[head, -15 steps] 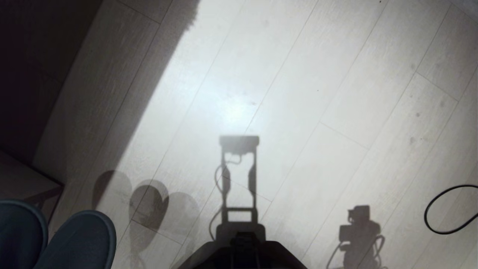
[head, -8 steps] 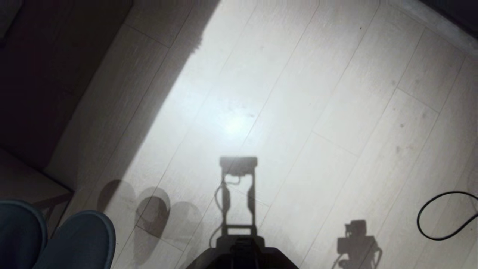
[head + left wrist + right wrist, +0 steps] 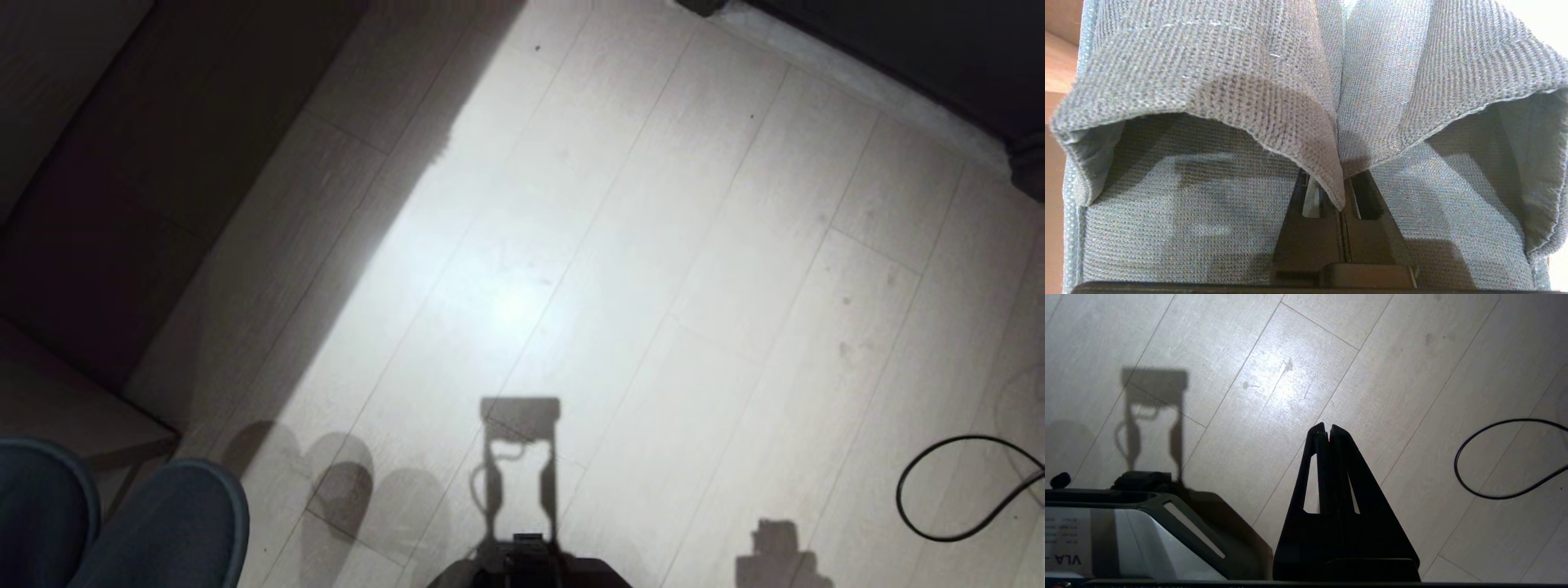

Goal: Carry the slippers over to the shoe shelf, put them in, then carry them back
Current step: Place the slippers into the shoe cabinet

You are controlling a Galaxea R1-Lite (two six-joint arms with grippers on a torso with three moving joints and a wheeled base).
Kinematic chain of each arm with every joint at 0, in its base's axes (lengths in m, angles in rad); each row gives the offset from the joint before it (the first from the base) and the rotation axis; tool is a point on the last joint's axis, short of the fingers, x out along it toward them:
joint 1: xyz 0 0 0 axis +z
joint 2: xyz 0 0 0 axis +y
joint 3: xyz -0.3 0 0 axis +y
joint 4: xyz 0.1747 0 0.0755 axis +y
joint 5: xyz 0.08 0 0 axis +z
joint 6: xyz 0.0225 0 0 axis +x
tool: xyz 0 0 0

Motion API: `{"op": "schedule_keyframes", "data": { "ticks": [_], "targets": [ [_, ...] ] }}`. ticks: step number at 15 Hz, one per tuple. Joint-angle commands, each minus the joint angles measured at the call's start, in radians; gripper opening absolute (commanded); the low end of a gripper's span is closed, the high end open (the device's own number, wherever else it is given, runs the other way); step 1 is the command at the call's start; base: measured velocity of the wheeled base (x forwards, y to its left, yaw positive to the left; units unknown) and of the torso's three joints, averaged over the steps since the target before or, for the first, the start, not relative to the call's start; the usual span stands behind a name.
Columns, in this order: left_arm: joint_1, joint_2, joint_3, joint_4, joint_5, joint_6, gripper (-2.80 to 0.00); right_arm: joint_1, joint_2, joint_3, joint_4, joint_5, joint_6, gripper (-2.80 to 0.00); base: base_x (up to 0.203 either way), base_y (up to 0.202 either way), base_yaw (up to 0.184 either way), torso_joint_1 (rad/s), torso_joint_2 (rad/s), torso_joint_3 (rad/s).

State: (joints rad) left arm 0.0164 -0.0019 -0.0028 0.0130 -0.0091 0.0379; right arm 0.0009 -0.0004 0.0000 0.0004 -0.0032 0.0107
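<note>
The two grey-blue slippers (image 3: 163,523) hang side by side at the lower left of the head view, toes pointing away from me. In the left wrist view my left gripper (image 3: 1342,192) is shut on the inner edges of both slippers (image 3: 1208,81), pinched together between its fingers; the fingertips are hidden under the fabric. My right gripper (image 3: 1327,430) is shut and holds nothing, hanging above the pale plank floor. A dark low furniture unit (image 3: 98,204) runs along the left; I cannot tell whether it is the shoe shelf.
A black cable loop (image 3: 939,490) lies on the floor at the right, also in the right wrist view as cable (image 3: 1494,457). My base (image 3: 526,567) sits at the bottom centre. A dark wall base (image 3: 898,49) crosses the top right. A brown board (image 3: 73,408) juts in at the lower left.
The head camera has tilted up: floor, shadows and cable slid down the picture, and the dark wall base came into view at the top right. The slippers keep their place in my grip.
</note>
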Motion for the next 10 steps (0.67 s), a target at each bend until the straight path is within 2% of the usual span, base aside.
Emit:
{"op": "schedule_keyframes", "data": {
  "ticks": [1,5,7,10],
  "targets": [
    [0.000,0.002,0.000,-0.001,0.000,0.001,-2.80,0.000,0.001,0.000,0.000,0.000,0.000,-2.80,0.000,0.000,0.000,0.002,0.00,0.198],
    [0.000,0.002,0.001,-0.002,0.001,-0.006,-2.80,0.001,0.000,0.000,0.000,0.000,0.000,-2.80,0.000,0.000,0.000,0.000,0.00,0.203],
    [0.000,0.002,0.003,-0.018,0.009,-0.032,-2.80,0.000,0.001,0.000,0.000,0.000,0.000,-2.80,0.000,0.000,0.000,0.004,0.00,0.203],
    [0.000,0.002,0.003,-0.016,0.006,-0.019,-2.80,0.000,0.002,0.000,0.000,0.000,0.000,-2.80,0.000,0.000,0.000,0.004,0.00,0.202]
  ]
}}
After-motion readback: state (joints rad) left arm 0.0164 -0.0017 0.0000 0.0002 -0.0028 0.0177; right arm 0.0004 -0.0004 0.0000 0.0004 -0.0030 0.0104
